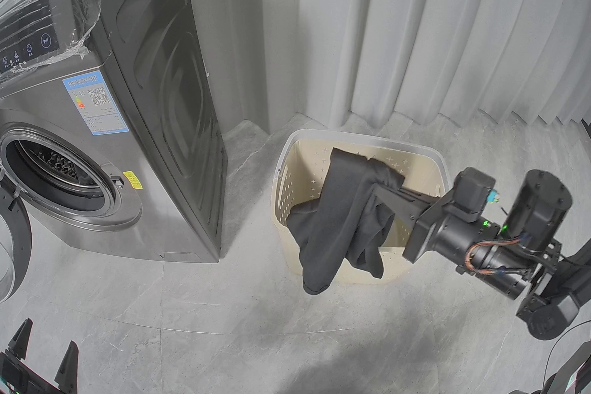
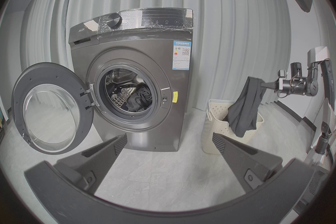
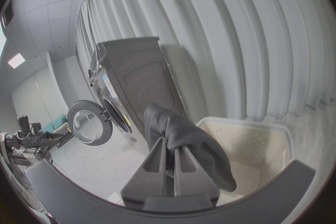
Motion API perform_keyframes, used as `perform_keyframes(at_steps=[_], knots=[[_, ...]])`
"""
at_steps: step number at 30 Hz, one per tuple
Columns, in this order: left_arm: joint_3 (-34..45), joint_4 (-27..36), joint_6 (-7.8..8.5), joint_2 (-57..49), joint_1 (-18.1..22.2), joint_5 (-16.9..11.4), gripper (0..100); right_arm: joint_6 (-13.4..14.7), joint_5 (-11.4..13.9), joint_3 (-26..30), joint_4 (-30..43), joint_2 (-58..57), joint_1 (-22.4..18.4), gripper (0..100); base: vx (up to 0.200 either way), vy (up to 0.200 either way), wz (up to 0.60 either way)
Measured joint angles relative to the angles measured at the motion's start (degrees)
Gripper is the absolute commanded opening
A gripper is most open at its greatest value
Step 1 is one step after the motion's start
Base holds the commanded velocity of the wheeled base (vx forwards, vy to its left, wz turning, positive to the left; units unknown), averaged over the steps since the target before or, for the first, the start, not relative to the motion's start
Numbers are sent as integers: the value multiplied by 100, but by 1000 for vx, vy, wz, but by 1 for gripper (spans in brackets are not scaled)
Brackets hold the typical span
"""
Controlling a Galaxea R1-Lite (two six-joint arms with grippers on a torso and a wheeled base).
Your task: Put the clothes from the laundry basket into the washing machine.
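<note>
Dark grey cloth, a garment [image 1: 345, 217], is hanging from the right gripper [image 1: 380, 189], which is clamping a fold of it above the cream laundry basket [image 1: 301, 173]. Its lower end is drooping across the basket's near wall, and whether it is clear of the rim I cannot tell. The washing machine [image 1: 154, 93] is standing to the left, drum mouth [image 1: 58, 173] exposed. The left gripper [image 1: 48, 337] is sitting low at the near left, fingers spread and holding nothing.

From the left wrist, the door [image 2: 49, 109] is hanging wide open and dark clothes [image 2: 138, 98] are lying in the drum. The held garment is well apart from the machine, to its right.

From the right wrist, the two fingers are pinching a bunched ridge of fabric, the rest sagging towards the basket.

In my judgement the carry calls for lifting the trailing end free of the rim first, then swinging left and reaching deep into the drum before releasing — a shallow drop risks cloth hanging out of the mouth.
</note>
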Motion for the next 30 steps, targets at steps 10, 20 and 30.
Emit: perform_keyframes(at_steps=[10,20,30], knots=[[0,0,-33,0,-6,2,100,-211,-540,157,733,-1193,-427,0,-160,0,0],[0,2,-38,0,-1,2,100,-211,-926,226,805,-1469,-305,0,0,60,0],[0,0,-27,0,-1,5,100,-201,-1274,182,796,-1493,-127,0,0,200,0]])
